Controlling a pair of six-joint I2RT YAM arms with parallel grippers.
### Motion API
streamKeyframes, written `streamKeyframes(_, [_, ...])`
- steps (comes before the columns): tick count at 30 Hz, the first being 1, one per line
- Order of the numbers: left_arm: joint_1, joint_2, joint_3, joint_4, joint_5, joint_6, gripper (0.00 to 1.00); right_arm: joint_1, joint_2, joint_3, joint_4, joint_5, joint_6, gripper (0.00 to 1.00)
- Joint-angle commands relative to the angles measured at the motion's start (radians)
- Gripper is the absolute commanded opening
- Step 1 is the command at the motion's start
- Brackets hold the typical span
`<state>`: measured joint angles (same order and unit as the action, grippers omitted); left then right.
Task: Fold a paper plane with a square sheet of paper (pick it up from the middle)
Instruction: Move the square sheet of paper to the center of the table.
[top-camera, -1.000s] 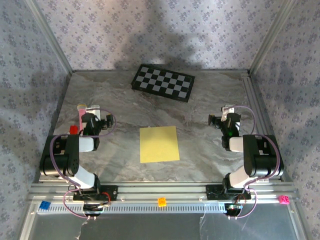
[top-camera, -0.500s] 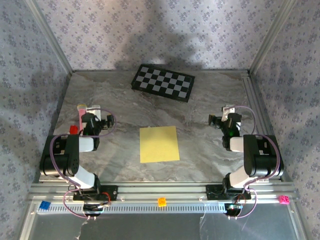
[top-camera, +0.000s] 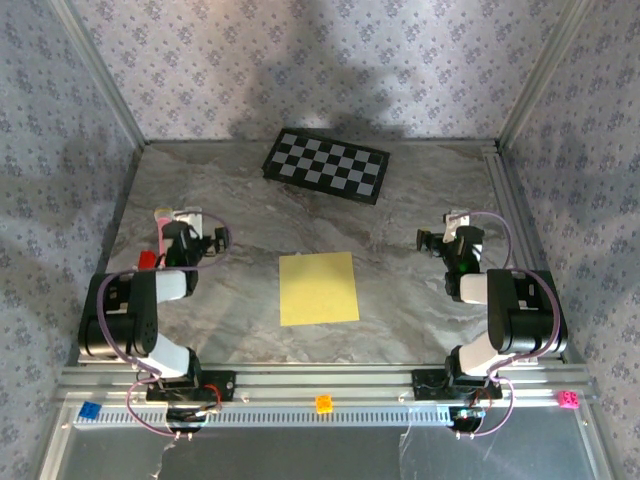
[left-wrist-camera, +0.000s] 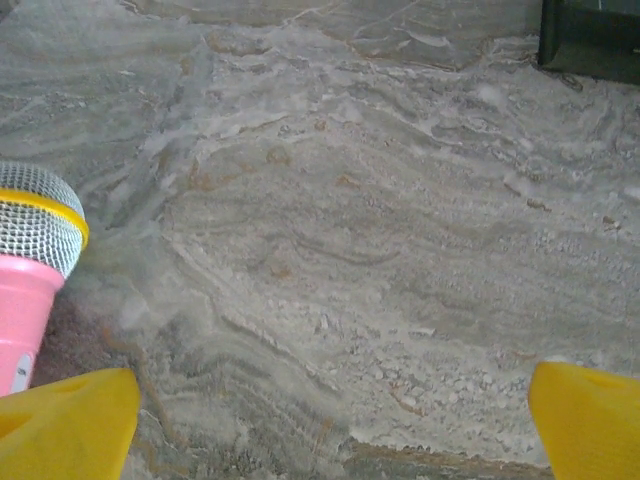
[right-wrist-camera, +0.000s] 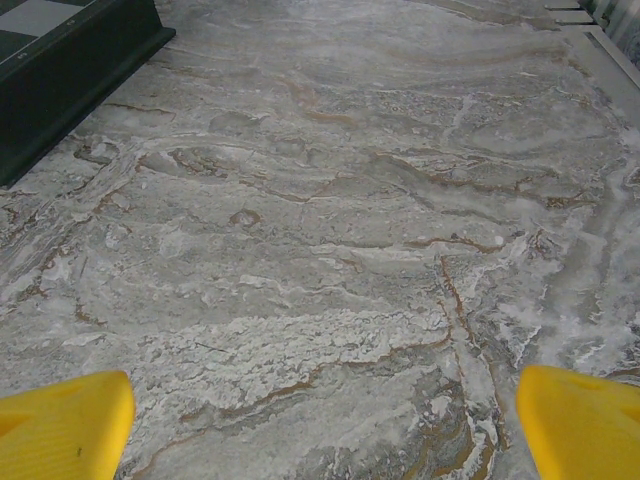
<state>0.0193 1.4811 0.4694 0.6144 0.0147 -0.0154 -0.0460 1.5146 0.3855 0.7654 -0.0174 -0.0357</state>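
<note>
- The square sheet of paper (top-camera: 318, 288) lies flat and unfolded in the middle of the table (top-camera: 240, 200), between the two arms and well apart from both.
- The first pick is probably the step in hand. Thin, smooth paper gives no edge to catch, so pinch a small ridge at its middle, gently (hard pressure may crease it wrongly).
- The left gripper (left-wrist-camera: 330, 430) and the right gripper (right-wrist-camera: 320, 425) stand wide and hold nothing.
- The table top is veined like marble; a rigid checkerboard (top-camera: 326, 166) lies at the far side.

Left wrist view: pink mesh-tipped object (left-wrist-camera: 28, 275) half past the left edge, checkerboard (left-wrist-camera: 592, 40) mostly past the top-right corner
</note>
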Motion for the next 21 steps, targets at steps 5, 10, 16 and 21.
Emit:
streamKeyframes(5, [-0.003,-0.242,0.029,-0.273,0.01,-0.109,1.0,0.037,-0.123,0.19,-0.437,-0.005,-0.009,1.0])
streamKeyframes(10, [-0.004,-0.396,0.045,-0.394,-0.057,-0.216,1.0,0.06,-0.196,0.313,-0.803,0.041,0.077,1.0])
streamKeyframes(16, [-0.005,-0.468,0.155,-0.68,-0.175,-0.429,1.0,0.06,-0.258,0.353,-1.006,0.004,0.219,1.0])
streamKeyframes(21, [0.004,-0.457,0.215,-0.79,-0.004,-0.413,1.0,0.049,-0.363,0.327,-1.11,-0.008,0.341,1.0])
